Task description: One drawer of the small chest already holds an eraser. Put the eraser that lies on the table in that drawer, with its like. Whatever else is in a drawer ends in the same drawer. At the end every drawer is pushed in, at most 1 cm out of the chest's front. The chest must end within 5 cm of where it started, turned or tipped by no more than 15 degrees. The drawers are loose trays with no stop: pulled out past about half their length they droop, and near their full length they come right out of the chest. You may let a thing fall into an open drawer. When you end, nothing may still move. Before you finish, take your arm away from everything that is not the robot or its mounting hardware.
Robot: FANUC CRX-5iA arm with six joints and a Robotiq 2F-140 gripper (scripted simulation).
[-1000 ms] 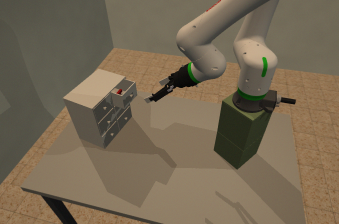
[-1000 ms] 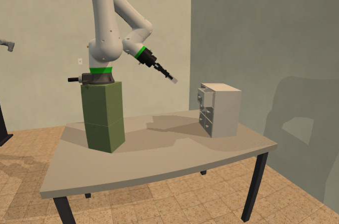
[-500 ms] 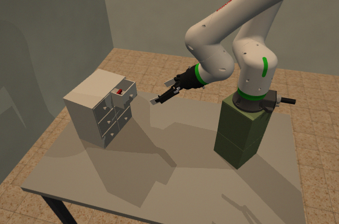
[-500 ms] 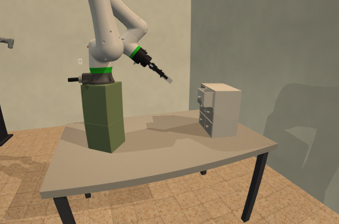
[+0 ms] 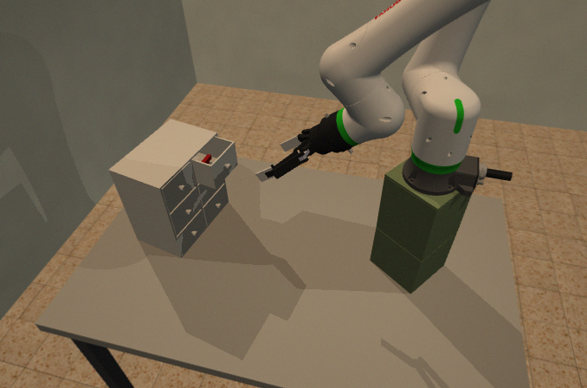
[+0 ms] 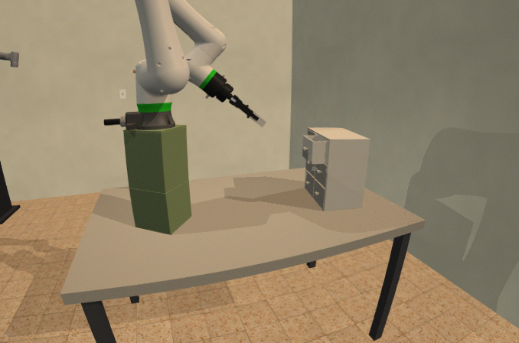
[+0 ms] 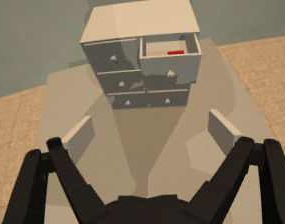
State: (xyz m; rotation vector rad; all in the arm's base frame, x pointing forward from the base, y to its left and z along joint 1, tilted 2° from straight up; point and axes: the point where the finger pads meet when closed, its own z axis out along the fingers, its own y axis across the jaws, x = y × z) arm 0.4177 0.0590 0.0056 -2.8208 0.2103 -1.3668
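Observation:
The small pale chest stands upright on the table. Its top right drawer, as the wrist view shows it, is pulled partly out; this drawer looks level. A red block, which looks like an eraser, shows inside it. The drawer's front wall hides part of its floor in the wrist view. The other drawers look pushed in. No eraser shows on the table. My gripper is open and empty, in the air in front of the chest, clear of the open drawer.
The green pedestal carries the arm at the other end of the table. A wall rises behind the chest. The open drawer and its knob jut out toward the gripper.

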